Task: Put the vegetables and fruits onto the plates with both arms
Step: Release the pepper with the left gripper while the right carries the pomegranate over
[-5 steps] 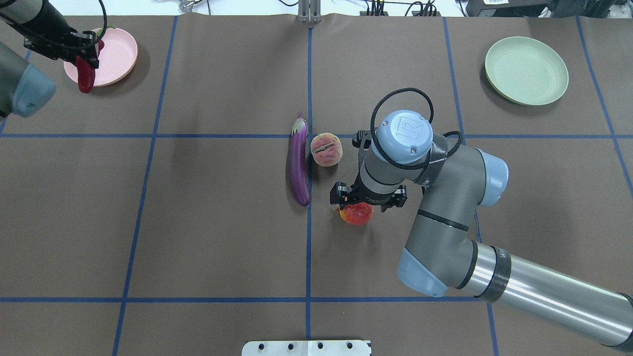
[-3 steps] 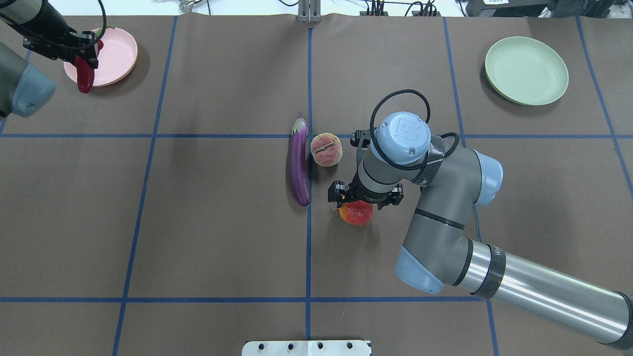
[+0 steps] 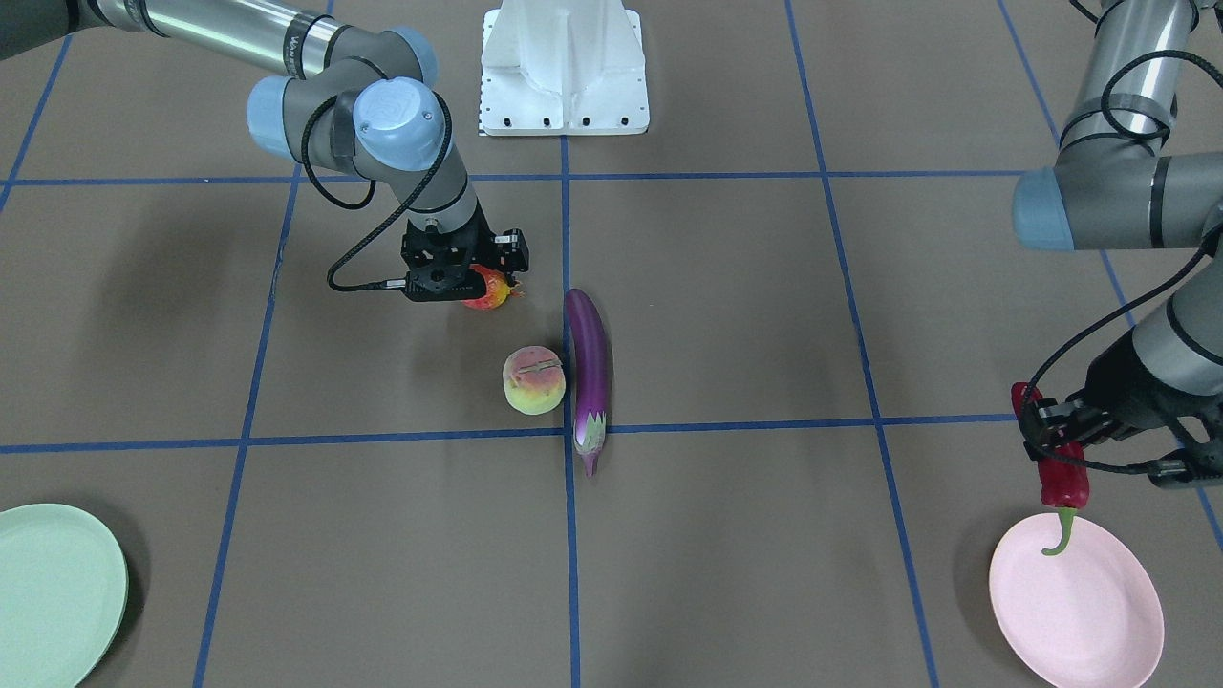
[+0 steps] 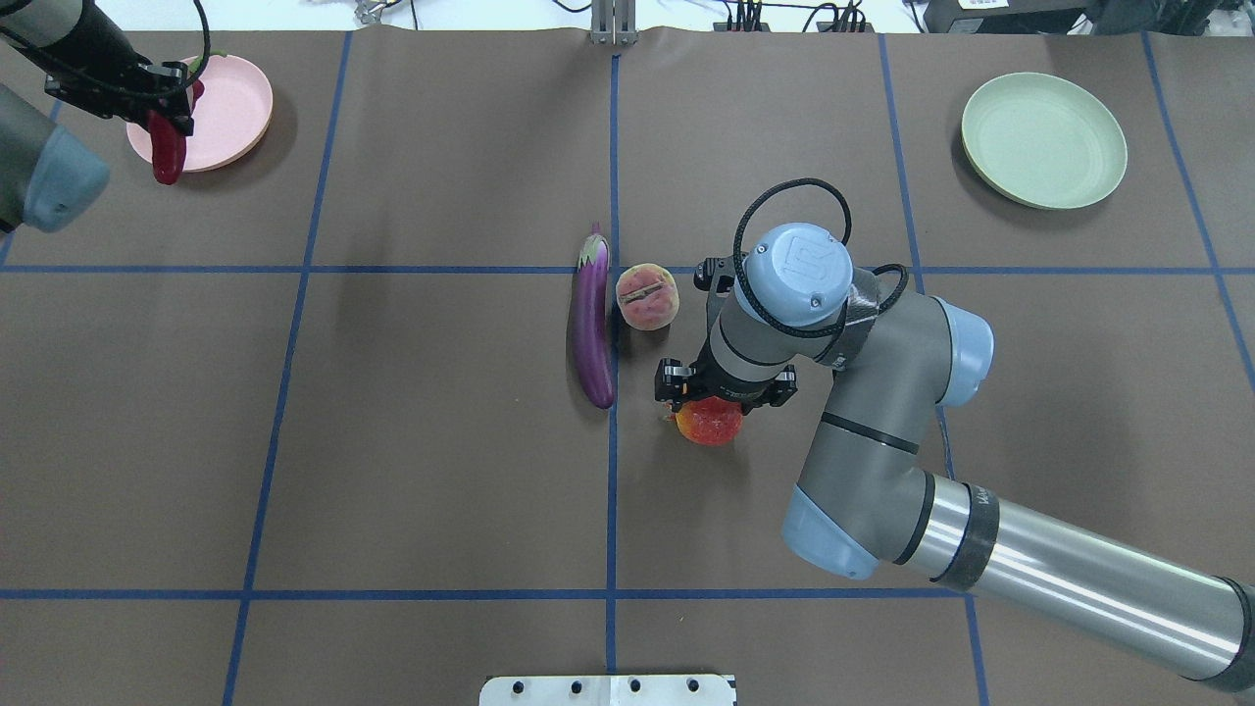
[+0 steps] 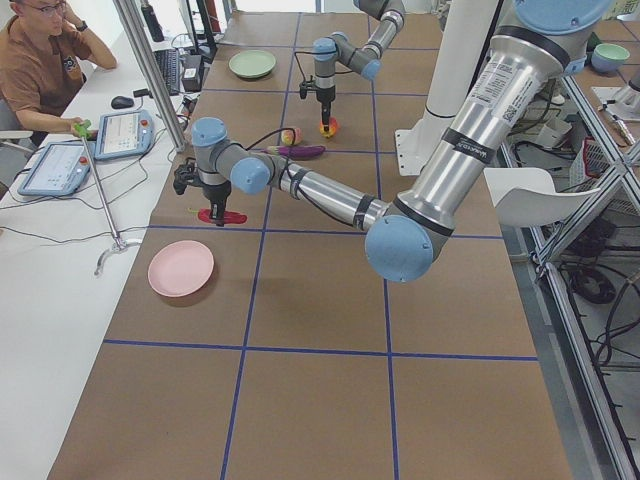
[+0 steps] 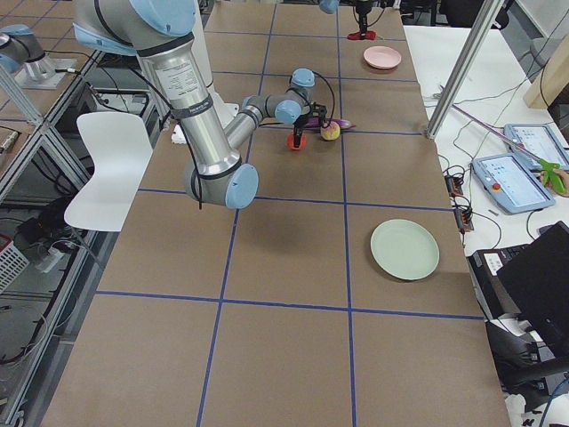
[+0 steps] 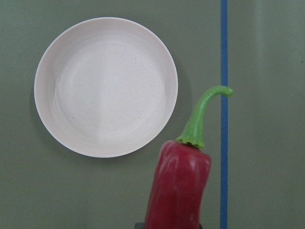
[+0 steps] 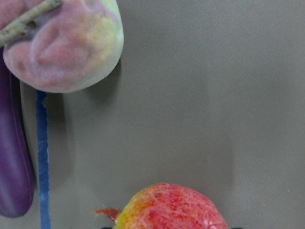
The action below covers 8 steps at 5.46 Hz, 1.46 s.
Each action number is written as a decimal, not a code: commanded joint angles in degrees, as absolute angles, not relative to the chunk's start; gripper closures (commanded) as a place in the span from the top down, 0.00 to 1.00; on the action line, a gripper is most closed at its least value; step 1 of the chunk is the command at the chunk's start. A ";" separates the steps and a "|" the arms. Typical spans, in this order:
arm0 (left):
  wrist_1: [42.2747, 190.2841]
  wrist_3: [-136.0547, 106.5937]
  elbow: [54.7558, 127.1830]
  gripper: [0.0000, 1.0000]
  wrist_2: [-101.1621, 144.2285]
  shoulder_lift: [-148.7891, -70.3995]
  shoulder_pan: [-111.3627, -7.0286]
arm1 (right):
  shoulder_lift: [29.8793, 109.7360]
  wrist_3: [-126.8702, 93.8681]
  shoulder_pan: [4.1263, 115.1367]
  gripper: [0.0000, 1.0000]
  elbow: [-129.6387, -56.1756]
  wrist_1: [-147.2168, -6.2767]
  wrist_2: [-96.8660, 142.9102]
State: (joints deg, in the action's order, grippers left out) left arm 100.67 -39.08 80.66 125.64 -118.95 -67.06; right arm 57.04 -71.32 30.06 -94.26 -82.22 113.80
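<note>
My left gripper [image 4: 173, 116] is shut on the red chili pepper [image 3: 1061, 478] and holds it in the air at the near edge of the pink plate [image 4: 230, 103]. In the left wrist view the chili [image 7: 178, 191] is beside the plate [image 7: 105, 86], not over its middle. My right gripper [image 4: 721, 397] is down over the pomegranate [image 4: 708, 424], which rests on the table between the open jaws. The peach [image 4: 647, 296] and the purple eggplant [image 4: 592, 328] lie side by side just beyond it. The green plate [image 4: 1043, 140] is at the far right with nothing on it.
The white base block [image 3: 564, 67] stands at the robot's side of the table. Blue tape lines cross the brown mat. An operator [image 5: 45, 60] sits at a side bench with tablets.
My right arm has shifted slightly left and settled lower over the pomegranate, which has not moved. My left gripper has stayed almost still, holding the chili at the edge of the pink plate.
</note>
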 commanded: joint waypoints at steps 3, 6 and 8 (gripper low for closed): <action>102.81 -39.90 61.08 0.00 121.94 -129.06 -68.81 | 55.11 -73.57 38.29 0.00 -95.97 -83.06 116.09; 116.16 -40.69 39.35 0.00 112.44 -137.79 -68.47 | 55.37 -70.68 47.08 0.00 -96.07 -83.23 120.32; 118.74 -40.69 35.86 0.00 105.42 -138.95 -64.62 | 55.46 -60.87 51.92 0.00 -95.72 -86.57 120.32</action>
